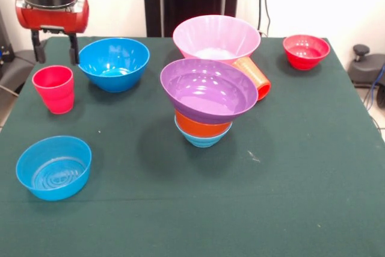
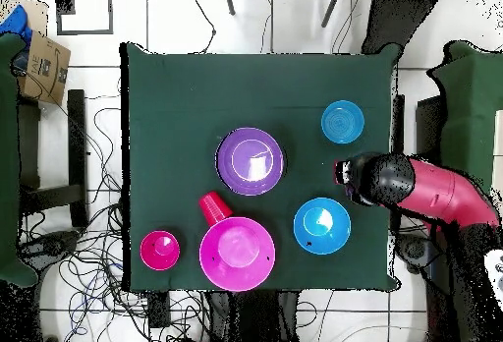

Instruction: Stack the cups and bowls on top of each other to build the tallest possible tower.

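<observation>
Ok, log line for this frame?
gripper: open, above pinkish-red cup | tower: purple on orange on light-blue | orange-red cup: on its side

You've got 7 bowls: lg pink (image 1: 216,36), purple (image 1: 208,90), deep blue (image 1: 113,63), sm blue (image 1: 53,167), sm red (image 1: 306,51), plus orange (image 1: 201,125) nested in light-blue (image 1: 203,139). 2 cups: pinkish-red upright (image 1: 54,89), orange-red (image 1: 254,76) on its side. 1 bench (image 1: 289,167), 1 arm w/ 1 claw (image 1: 55,48).

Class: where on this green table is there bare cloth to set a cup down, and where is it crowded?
Free: the near strip in front of the purple-topped stack of plastic bowls, right of the small blue plastic bowl. Crowded: the far side, around the large pink plastic bowl and lying orange tumbler.
</observation>
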{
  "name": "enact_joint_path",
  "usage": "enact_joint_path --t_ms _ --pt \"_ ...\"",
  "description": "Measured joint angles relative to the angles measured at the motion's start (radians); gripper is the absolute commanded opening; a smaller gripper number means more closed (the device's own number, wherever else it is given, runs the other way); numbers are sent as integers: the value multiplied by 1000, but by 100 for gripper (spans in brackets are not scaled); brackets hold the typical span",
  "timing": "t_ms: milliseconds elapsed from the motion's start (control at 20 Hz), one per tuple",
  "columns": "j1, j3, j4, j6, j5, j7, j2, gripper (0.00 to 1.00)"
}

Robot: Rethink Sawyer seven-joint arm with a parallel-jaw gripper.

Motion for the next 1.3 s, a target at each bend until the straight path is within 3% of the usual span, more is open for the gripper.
enact_joint_path --t_ms 150,500,750,1300 --pt "-49 46 23 -23 4 0 -11 100" --pt "-223 140 93 -176 3 0 -25 100" --pt "-253 146 115 -230 3 0 -23 100" --pt "-246 159 145 -259 3 0 -18 100"
